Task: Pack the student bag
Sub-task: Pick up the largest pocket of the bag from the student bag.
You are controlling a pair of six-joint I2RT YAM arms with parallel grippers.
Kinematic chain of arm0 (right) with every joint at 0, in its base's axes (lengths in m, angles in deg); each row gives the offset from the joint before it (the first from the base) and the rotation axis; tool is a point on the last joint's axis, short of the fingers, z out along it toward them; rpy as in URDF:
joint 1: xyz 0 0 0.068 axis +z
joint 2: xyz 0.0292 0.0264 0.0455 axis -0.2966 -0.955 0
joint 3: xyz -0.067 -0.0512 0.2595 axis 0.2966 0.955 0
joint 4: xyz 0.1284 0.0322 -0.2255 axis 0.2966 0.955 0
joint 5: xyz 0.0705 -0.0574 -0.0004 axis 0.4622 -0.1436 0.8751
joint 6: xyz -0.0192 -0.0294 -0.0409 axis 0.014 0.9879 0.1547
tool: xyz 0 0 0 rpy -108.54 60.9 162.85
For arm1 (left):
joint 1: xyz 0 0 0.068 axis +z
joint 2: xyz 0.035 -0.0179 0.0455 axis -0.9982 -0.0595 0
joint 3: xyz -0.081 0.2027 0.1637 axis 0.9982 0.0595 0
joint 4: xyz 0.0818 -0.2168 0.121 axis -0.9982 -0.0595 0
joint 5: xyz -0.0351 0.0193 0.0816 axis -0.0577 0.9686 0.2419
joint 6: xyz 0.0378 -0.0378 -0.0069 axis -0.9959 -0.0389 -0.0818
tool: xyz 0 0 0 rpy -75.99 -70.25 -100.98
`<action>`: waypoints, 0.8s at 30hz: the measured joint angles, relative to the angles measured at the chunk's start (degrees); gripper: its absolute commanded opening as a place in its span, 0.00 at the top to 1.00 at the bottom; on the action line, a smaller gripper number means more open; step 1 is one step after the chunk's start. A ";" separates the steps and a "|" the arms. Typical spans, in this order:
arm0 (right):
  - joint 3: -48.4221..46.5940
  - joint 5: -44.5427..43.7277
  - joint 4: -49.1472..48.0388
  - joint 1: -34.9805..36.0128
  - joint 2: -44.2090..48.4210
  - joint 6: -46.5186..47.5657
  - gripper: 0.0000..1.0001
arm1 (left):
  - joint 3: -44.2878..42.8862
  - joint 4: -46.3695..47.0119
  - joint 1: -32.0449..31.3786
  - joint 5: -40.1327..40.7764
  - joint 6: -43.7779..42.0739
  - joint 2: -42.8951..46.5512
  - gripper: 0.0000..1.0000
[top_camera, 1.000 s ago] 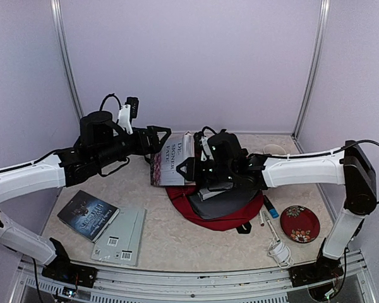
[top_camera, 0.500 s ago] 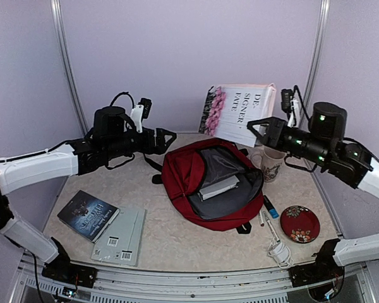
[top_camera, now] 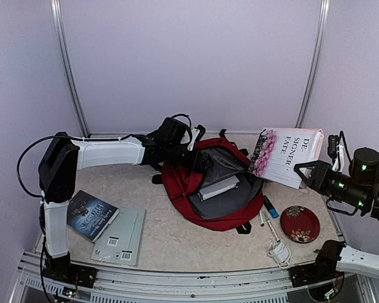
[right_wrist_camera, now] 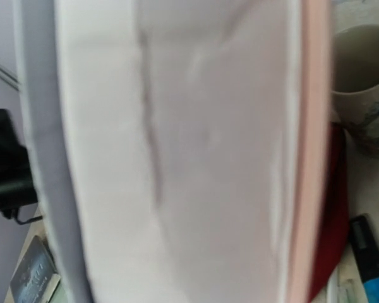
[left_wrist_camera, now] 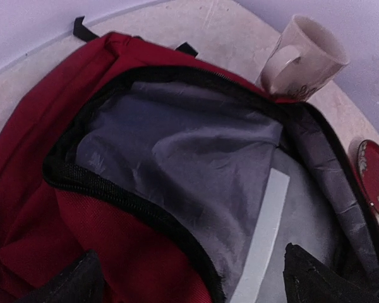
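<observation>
The left arm (top_camera: pixel 107 151) is standing up from its base, bending sharply at the elbow and lying almost level across toward the middle. Its wrist is tipping downward, so the left hand (top_camera: pixel 201 161) is pointing forward and down. Its fingers (left_wrist_camera: pixel 76 281) are sitting wide apart, one in each lower corner of the wrist view, gripping nothing. The right arm (top_camera: pixel 360 260) is running low and outward from its base, then folding back inward at a raised wrist. The right hand (top_camera: pixel 308 172) is clamping a book (top_camera: pixel 284 156) by its nearest edge and holding it aloft, tilted. The two hands are hanging well apart.
</observation>
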 measured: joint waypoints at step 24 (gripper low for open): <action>0.92 5.38 -0.94 0.00 -6.32 1.07 0.79 | -14.03 -8.44 6.36 -2.56 0.04 -11.30 0.19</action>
